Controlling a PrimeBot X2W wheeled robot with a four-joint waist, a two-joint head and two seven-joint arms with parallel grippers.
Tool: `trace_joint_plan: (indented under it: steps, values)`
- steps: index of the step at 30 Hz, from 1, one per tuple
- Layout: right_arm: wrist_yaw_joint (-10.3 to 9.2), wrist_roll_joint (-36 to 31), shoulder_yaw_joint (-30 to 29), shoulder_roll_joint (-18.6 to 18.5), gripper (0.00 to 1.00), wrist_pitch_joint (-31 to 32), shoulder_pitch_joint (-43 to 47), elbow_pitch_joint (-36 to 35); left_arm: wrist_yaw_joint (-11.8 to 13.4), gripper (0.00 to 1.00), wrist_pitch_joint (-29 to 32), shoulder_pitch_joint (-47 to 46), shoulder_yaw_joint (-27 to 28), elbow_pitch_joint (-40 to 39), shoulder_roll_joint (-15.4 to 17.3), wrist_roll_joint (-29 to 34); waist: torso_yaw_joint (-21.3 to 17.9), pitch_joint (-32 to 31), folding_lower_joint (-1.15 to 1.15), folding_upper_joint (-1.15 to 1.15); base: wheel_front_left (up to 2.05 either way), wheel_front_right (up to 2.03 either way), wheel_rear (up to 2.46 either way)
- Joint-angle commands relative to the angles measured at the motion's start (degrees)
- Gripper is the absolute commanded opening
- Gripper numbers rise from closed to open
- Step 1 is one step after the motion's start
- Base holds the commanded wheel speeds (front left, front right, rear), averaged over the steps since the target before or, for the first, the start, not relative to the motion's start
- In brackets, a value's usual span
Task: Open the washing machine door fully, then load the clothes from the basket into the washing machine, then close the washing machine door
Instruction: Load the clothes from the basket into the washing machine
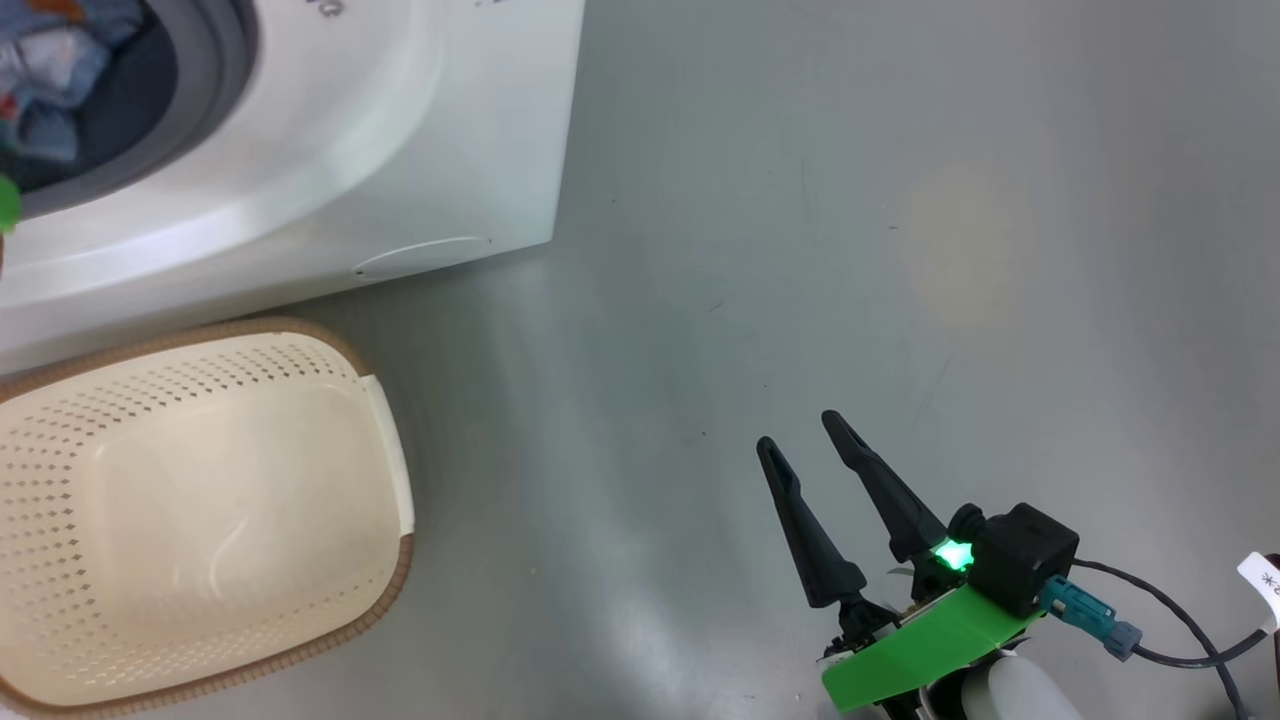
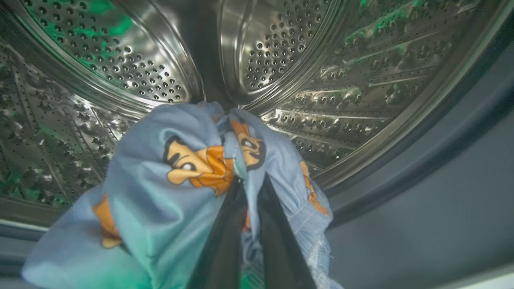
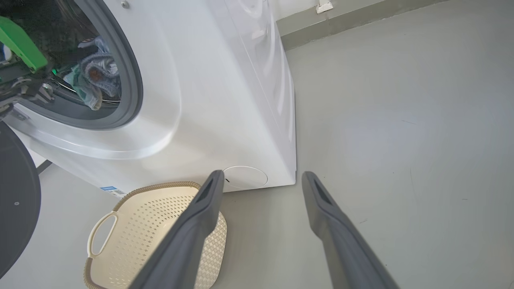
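Note:
Inside the steel drum point(image 2: 120, 60) of the washing machine point(image 3: 225, 100), my left gripper point(image 2: 252, 178) is shut on the clothes point(image 2: 160, 192), light-blue fabric with orange cartoon figures bunched around its fingertips. In the head view the clothes point(image 1: 50, 70) show through the drum opening of the washing machine point(image 1: 420, 130). The washing machine door point(image 3: 16, 200) stands open at the left edge. The cream basket point(image 1: 200, 400) sits on the floor before the machine with nothing in it. My right gripper point(image 1: 797, 432) hangs open over bare floor, right of the basket point(image 3: 152, 216), holding nothing.
Grey floor spreads to the right of the machine. A round white cap point(image 3: 245, 177) sits low on the machine's front, just behind the basket. The left arm's green mount point(image 3: 20, 42) reaches into the drum opening. A wall skirting point(image 3: 341, 20) runs far behind.

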Motion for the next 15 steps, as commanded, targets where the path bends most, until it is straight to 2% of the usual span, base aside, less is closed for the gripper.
trace_joint_plan:
  steps: [1, 10, 15]
  values:
    - [0.09, 1.01, 1.63, 0.13, 1.0, -0.27, 0.31, -1.09, -0.49, 0.0, -1.21, -1.54, 1.63, -1.57, 2.94, 0.73, -0.27, 0.14, 0.0, 0.0, 0.0, 0.0, 0.0]
    - [0.09, 0.76, 1.46, 0.13, 1.0, -0.27, 0.78, -3.14, -1.78, 0.0, -8.57, -4.79, 1.56, -2.68, 4.81, -0.21, -1.37, 4.01, 0.0, 0.0, 0.0, 0.0, 0.0]
    - [0.09, 0.45, 1.82, 0.13, 1.0, -0.27, 0.68, -4.36, -2.01, 0.0, -10.22, -6.56, 0.53, -3.78, 6.66, -2.2, -1.49, 7.67, 0.0, 0.0, 0.0, 0.0, 0.0]
